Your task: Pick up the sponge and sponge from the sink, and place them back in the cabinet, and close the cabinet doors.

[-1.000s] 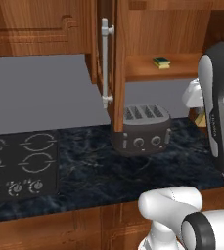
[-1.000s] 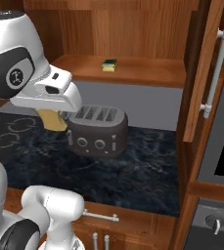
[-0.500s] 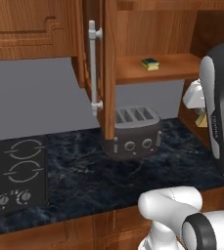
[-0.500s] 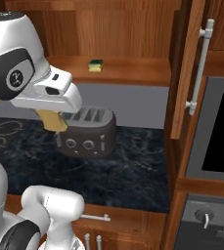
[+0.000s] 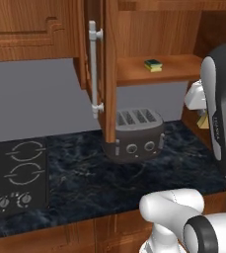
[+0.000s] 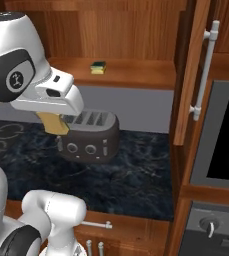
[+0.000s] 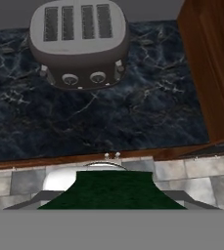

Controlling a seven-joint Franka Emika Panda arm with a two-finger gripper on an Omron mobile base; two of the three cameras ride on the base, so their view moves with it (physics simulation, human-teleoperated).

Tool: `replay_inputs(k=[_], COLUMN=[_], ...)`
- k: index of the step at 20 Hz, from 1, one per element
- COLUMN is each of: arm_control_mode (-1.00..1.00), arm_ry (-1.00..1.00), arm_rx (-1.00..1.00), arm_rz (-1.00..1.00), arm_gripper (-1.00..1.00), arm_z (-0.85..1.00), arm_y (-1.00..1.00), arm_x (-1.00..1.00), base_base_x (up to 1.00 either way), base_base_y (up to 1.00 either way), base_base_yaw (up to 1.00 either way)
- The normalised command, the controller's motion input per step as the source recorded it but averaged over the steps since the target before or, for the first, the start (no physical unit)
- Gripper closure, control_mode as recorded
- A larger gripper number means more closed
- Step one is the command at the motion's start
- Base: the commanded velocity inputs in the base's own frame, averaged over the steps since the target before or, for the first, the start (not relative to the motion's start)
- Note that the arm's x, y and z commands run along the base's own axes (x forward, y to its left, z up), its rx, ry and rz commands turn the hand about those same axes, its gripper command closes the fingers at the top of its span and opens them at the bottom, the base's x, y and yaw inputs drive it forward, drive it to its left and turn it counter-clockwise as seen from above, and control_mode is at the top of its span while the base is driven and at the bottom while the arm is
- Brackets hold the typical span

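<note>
Gripping one flat sponge [image 7: 112,189] in the end effector [image 7: 112,195], jaws closed partway on its dark green scouring face (yellow body [image 6: 52,123] showing in the right base view). Resting a second sponge [image 5: 153,64] on the smooth wooden shelf [image 5: 173,69] of the open brown cabinet [image 6: 136,30]. Standing ajar: two panelled doors, each with a silver bar handle [image 5: 94,74]. Sitting below on the dark marbled table [image 7: 99,117]: one rounded grey four-slot toaster [image 7: 79,41].

Even, soft rendered light; faint shadow under toaster [image 5: 134,136]; sharp, no glare.
</note>
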Motion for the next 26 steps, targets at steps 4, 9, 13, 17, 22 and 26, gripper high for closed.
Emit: replay_inputs(k=[4,9,13,17,22,26], arm_control_mode=[1.0,1.0,1.0,1.0,1.0,1.0], arm_ry=[0.0,0.0,0.0,0.0,0.0,0.0], arm_rx=[0.0,0.0,0.0,0.0,0.0,0.0], arm_rz=[0.0,0.0,0.0,0.0,0.0,0.0], arm_gripper=[1.0,1.0,1.0,1.0,1.0,1.0], arm_z=[0.0,0.0,0.0,0.0,0.0,0.0], arm_y=[0.0,0.0,0.0,0.0,0.0,0.0], arm_x=[0.0,0.0,0.0,0.0,0.0,0.0], base_base_x=[0.2,0.06,0.01,0.0,0.0,0.0], base_base_y=[-0.52,-0.49,-0.34,-0.26,-0.14,-0.11], base_base_yaw=[0.12,0.12,0.02,-0.02,-0.13,-0.12])
